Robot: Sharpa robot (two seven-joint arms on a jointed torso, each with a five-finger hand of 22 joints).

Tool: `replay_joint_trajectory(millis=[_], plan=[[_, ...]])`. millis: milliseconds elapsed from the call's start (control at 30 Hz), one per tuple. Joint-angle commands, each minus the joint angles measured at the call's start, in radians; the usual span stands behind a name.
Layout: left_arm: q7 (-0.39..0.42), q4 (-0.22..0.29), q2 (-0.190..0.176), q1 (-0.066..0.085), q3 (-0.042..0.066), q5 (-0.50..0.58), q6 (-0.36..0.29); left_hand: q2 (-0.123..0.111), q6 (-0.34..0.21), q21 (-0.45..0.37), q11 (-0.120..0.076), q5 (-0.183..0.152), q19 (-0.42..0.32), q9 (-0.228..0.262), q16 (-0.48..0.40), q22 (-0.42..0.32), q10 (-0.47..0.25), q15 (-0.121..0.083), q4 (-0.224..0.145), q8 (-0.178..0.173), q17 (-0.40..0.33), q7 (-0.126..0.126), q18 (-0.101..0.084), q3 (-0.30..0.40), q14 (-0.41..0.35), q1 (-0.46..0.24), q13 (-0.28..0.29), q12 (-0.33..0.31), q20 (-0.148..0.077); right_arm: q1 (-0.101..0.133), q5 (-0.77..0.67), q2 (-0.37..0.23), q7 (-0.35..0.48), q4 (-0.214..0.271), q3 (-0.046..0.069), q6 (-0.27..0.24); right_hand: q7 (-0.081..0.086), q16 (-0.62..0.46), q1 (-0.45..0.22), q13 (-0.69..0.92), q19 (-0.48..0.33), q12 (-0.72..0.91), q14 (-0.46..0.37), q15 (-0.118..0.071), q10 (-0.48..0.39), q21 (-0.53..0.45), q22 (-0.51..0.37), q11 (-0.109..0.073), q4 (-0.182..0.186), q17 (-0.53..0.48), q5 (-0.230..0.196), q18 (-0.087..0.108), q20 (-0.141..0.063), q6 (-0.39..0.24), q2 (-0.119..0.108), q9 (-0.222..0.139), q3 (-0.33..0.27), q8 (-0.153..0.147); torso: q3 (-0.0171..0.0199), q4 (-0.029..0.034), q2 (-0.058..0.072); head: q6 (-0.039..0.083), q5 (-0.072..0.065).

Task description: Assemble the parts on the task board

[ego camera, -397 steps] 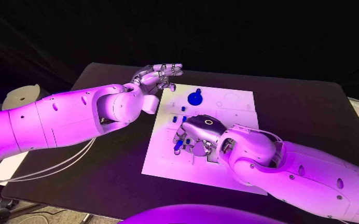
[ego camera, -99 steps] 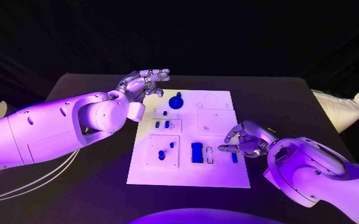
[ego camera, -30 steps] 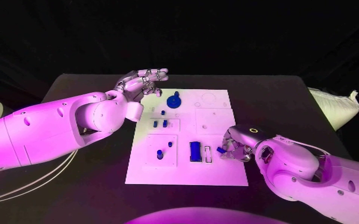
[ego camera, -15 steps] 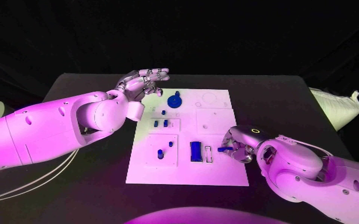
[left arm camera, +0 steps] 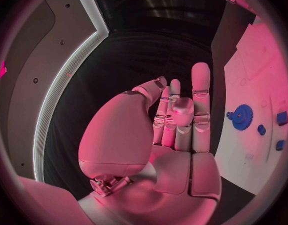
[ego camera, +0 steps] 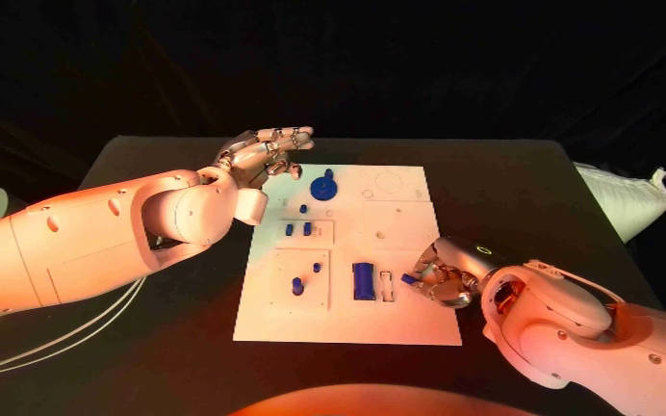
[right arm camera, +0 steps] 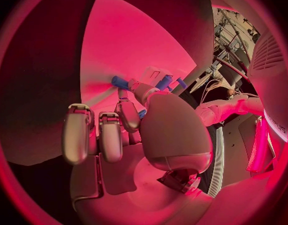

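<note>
The white task board [ego camera: 417, 315] lies mid-table. A blue gear [ego camera: 322, 188] stands near its far edge, two small blue pieces [ego camera: 297, 229] sit in a left panel, and two blue pegs [ego camera: 295, 286] sit nearer. A blue block [ego camera: 362, 281] lies beside a narrow slot [ego camera: 387, 286]. My right hand [ego camera: 445, 281] is at the board's right edge and pinches a small blue part [ego camera: 411, 279], also seen at a fingertip in the right wrist view [right arm camera: 120, 82]. My left hand [ego camera: 267, 154] hovers past the board's far left corner, fingers loosely spread, holding nothing. The gear [left arm camera: 242, 117] lies beside it.
The black table [ego camera: 166, 339] spreads round the board on all sides. White cables [ego camera: 84, 325] hang under my left arm. A pale cloth-like object [ego camera: 625, 199] lies off the table's right edge.
My right hand has moved across to the board's right edge and taken up the small blue part that lay there. In the last second it barely shifted. The left hand has stayed put.
</note>
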Motion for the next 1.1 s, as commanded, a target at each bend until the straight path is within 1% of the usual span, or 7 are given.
replay_joint_trajectory(millis=[33,200,400,500,700,833,1100], plan=[[0.006,0.002,0.002,0.0,0.0,-0.004,0.017,0.01,-0.01,-0.004,0.0,-0.002,-0.009,0.0,-0.005,-0.002,-0.005,-0.001,-0.001,-0.002,-0.001,0.0,0.014,-0.005,-0.007,0.003,0.001,0.004,0.0,0.001,0.063,0.0,-0.017,0.01,0.001,-0.081,-0.009,0.006,-0.007,0.002,0.001,0.007,0.085,0.0,0.006,0.005,0.003,-0.005,0.001,0.179,0.004,-0.019,0.004,0.01,-0.007,0.019,-0.009,0.0,-0.0006,0.0001,0.0,-0.001,0.001],[0.005,0.003,0.002,0.0,0.0,-0.004,0.017,0.01,-0.01,-0.004,0.0,-0.002,-0.009,0.0,-0.005,-0.002,-0.005,-0.001,-0.001,-0.002,-0.001,0.0,0.014,-0.005,-0.007,0.003,0.001,0.004,0.0,0.001,0.106,0.008,-0.017,0.018,0.002,-0.118,-0.012,0.008,-0.026,0.006,0.003,0.012,0.086,-0.002,0.01,0.007,0.006,-0.008,0.011,0.183,0.004,-0.02,0.002,0.018,-0.02,0.022,-0.029,0.002,-0.0006,-0.0005,0.0,-0.003,0.0],[0.005,0.003,0.004,0.0,0.0,-0.004,0.018,0.011,-0.01,-0.004,0.0,-0.001,-0.009,0.0,-0.005,-0.002,-0.006,-0.001,-0.003,-0.002,-0.003,0.0,0.014,-0.005,-0.008,0.005,0.002,0.005,0.0,0.001,0.167,0.027,-0.02,0.011,0.001,-0.101,-0.015,0.01,-0.042,0.01,0.004,0.018,0.086,-0.004,0.014,0.009,0.008,-0.01,0.021,0.185,0.011,-0.02,0.0,0.025,-0.028,0.026,-0.055,0.002,-0.0011,0.001,-0.001,-0.003,-0.001],[0.005,0.004,0.004,0.0,0.0,-0.004,0.018,0.011,-0.01,-0.004,0.0,-0.001,-0.009,0.0,-0.005,-0.002,-0.006,-0.001,-0.003,-0.002,-0.003,0.0,0.014,-0.005,-0.008,0.005,0.002,0.005,0.0,0.001,0.187,0.038,-0.021,0.005,0.001,-0.09,-0.018,0.01,-0.057,0.015,0.006,0.024,0.086,-0.006,0.018,0.011,0.011,-0.012,0.032,0.186,0.045,-0.021,-0.002,0.031,-0.028,0.029,-0.081,0.003,-0.0001,-0.0002,0.0,-0.003,0.0],[0.004,0.004,0.004,0.001,0.0,-0.004,0.018,0.011,-0.01,-0.004,0.0,-0.001,-0.009,0.0,-0.005,-0.002,-0.006,-0.001,-0.003,-0.002,-0.003,0.0,0.014,-0.005,-0.008,0.005,0.002,0.005,0.0,0.001,0.207,0.056,-0.027,-0.012,0.0,-0.078,-0.023,0.013,-0.082,0.022,0.008,0.03,0.087,-0.01,0.023,0.013,0.014,-0.017,0.053,0.19,0.155,-0.021,-0.007,0.044,-0.025,0.037,-0.152,0.004,-0.0007,0.0,0.0,-0.004,0.001],[0.004,0.005,0.004,0.001,0.0,-0.004,0.019,0.011,-0.01,-0.004,0.0,-0.001,-0.009,0.0,-0.005,-0.002,-0.006,-0.001,-0.003,-0.002,-0.003,0.0,0.014,-0.005,-0.008,0.005,0.002,0.005,0.0,0.001,0.211,0.064,-0.029,-0.02,0.0,-0.072,-0.026,0.013,-0.086,0.024,0.009,0.032,0.087,-0.012,0.024,0.014,0.017,-0.019,0.06,0.191,0.184,-0.022,-0.009,0.048,-0.018,0.041,-0.182,0.005,-0.0004,0.0001,0.0,-0.005,0.003],[0.002,0.006,0.004,0.001,0.0,-0.004,0.021,0.011,-0.01,-0.005,0.001,-0.001,-0.009,0.0,-0.005,-0.002,-0.007,-0.001,-0.003,-0.002,-0.003,0.0,0.014,-0.006,-0.008,0.005,0.002,0.006,0.0,0.001,0.218,0.076,-0.031,-0.031,0.0,-0.046,-0.029,0.013,-0.093,0.026,0.009,0.032,0.088,-0.014,0.025,0.014,0.018,-0.021,0.07,0.192,0.2,-0.022,-0.01,0.056,-0.011,0.047,-0.212,0.009,0.0003,-0.0007,0.0,-0.006,0.005]])
